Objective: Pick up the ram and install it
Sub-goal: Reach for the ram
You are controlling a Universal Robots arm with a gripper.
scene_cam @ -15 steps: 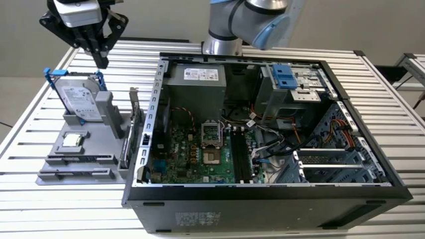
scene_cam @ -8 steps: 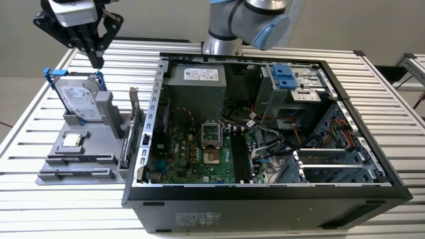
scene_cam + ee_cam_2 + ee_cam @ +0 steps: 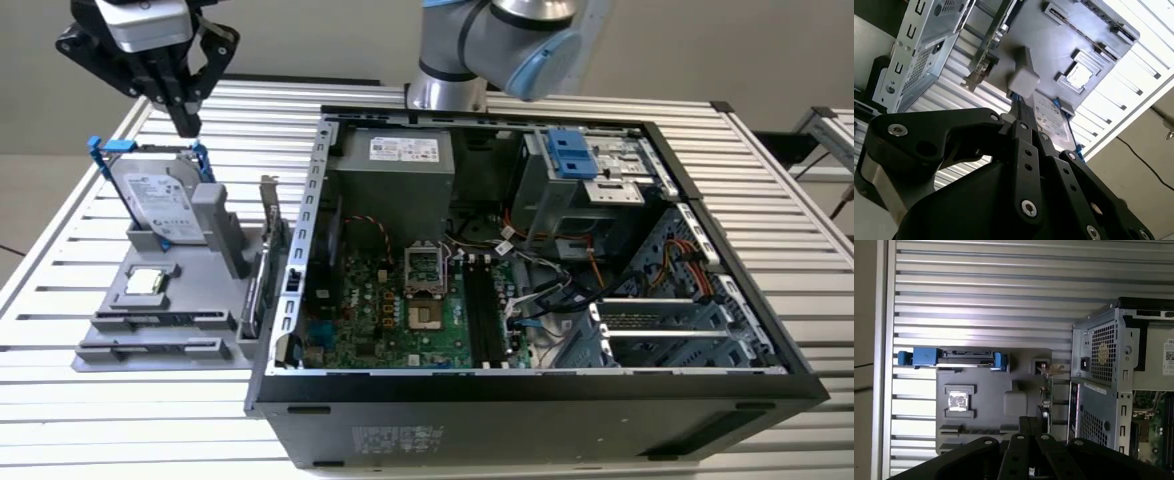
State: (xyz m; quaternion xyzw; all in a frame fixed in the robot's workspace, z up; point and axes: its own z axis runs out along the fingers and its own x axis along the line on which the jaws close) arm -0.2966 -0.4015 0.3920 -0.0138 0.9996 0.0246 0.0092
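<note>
The ram [image 3: 167, 318], a long, narrow blue circuit-board stick, lay in a front groove of the grey plastic holder [image 3: 100, 352]. It was near the small square silver processor chip [image 3: 144, 283] and well apart from my tool [image 3: 187, 127]. The tool hung over the holder's far end, above the propped silver hard drive with blue rails [image 3: 160, 205], its fingers drawn together on nothing. I judged this the approach, the pickup not yet begun. Taking the stick would call for opened fingers lined up across its thin edge. They would also need to stay clear of the open black computer case [image 3: 534, 405] beside the holder on the slatted metal counter [image 3: 80, 430].
</note>
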